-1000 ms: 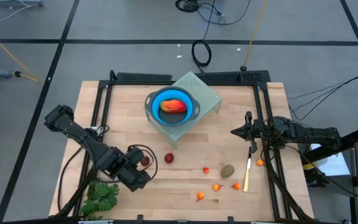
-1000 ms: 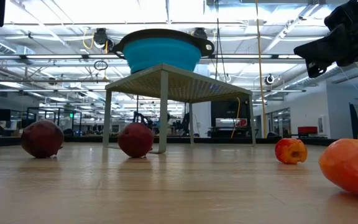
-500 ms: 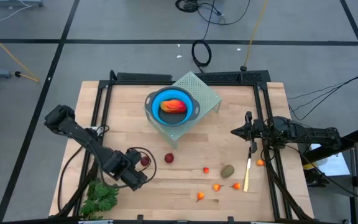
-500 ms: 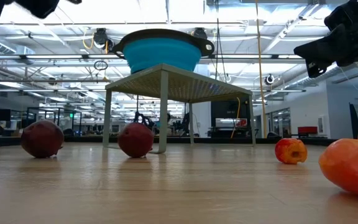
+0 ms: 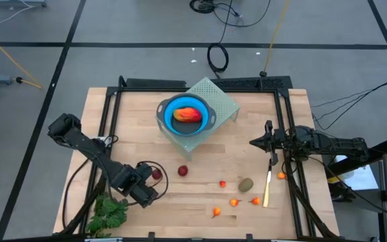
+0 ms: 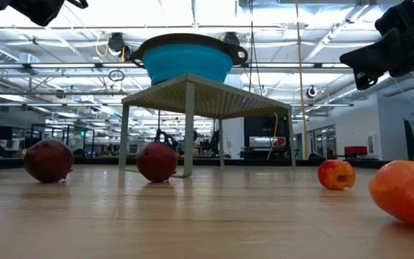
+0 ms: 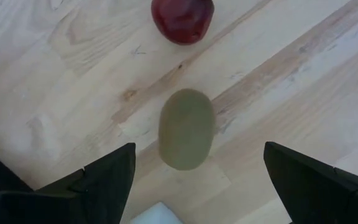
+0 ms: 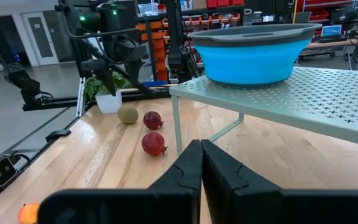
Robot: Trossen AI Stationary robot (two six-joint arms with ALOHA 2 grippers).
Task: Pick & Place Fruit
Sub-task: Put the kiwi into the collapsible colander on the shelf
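Observation:
My left gripper (image 7: 194,180) hangs open over an olive-brown oval fruit (image 7: 186,128) that lies on the table. One finger stands on each side of the oval and neither touches it. A dark-red ball (image 7: 182,18) lies just beyond it, and a second one (image 5: 182,171) is farther right. In the high view my left gripper (image 5: 143,190) covers the oval. Another olive oval (image 5: 246,184) and several tiny orange fruits (image 5: 234,202) lie near the front right. A red-orange piece (image 5: 187,114) sits in the blue bowl (image 5: 168,107). My right gripper (image 8: 201,163) is shut and level at the table's right.
The bowl stands on a green perforated stand (image 5: 222,101) at the table's far middle. A leafy green bunch (image 5: 109,212) lies at the front left, close to my left arm. A thin yellow stick (image 5: 267,187) lies by the right rail.
My left gripper has come down toward the olive oval near the front left, staying open. In the low view its dark shape has grown larger in the top left corner. The fruits have stayed where they were.

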